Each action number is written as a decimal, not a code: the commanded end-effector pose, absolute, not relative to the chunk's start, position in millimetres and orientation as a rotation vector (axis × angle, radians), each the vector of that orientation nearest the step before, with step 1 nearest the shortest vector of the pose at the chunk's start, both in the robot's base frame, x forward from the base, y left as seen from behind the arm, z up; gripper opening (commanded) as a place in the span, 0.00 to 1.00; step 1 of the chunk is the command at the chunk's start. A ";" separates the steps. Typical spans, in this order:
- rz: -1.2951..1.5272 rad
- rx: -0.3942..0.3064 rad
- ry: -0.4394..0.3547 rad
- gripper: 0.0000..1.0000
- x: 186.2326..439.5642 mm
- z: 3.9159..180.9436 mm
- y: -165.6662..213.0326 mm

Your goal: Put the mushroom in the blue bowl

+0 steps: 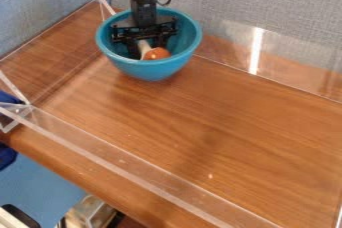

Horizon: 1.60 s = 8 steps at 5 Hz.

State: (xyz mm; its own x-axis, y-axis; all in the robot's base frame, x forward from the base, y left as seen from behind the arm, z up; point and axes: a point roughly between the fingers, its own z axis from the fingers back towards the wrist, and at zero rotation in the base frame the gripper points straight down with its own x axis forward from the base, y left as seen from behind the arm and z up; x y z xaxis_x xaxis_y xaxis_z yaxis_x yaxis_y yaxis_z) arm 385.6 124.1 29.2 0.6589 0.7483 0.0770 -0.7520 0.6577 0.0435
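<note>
From here the blue bowl (120, 63) around the gripper (143, 37) looks smooth and glossy, like plastic, the tabletop (227, 132) beneath it sleek brown wood, and the wall panels (267, 2) behind it matt, rough grey cloth.

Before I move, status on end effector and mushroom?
End effector down inside blue bowl, opening unclear. Mushroom in bowl, right beside it. Nothing seen blocking above the rim except the arm.

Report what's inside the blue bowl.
In the blue bowl sits the mushroom, reddish cap showing, pale stem beside it. The black hand reaches in too, hiding much of the bowl's floor.
</note>
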 end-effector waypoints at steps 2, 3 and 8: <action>0.916 0.086 -0.070 0.00 376.7 34.7 137.3; 0.950 0.093 -0.063 1.00 374.0 30.8 137.8; 1.095 0.126 -0.037 1.00 373.6 30.6 116.2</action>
State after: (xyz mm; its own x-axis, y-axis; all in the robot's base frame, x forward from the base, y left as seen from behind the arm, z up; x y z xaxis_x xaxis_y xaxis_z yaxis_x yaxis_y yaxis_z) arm 371.6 122.2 30.1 0.4448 0.8913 0.0882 -0.8949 0.4384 0.0838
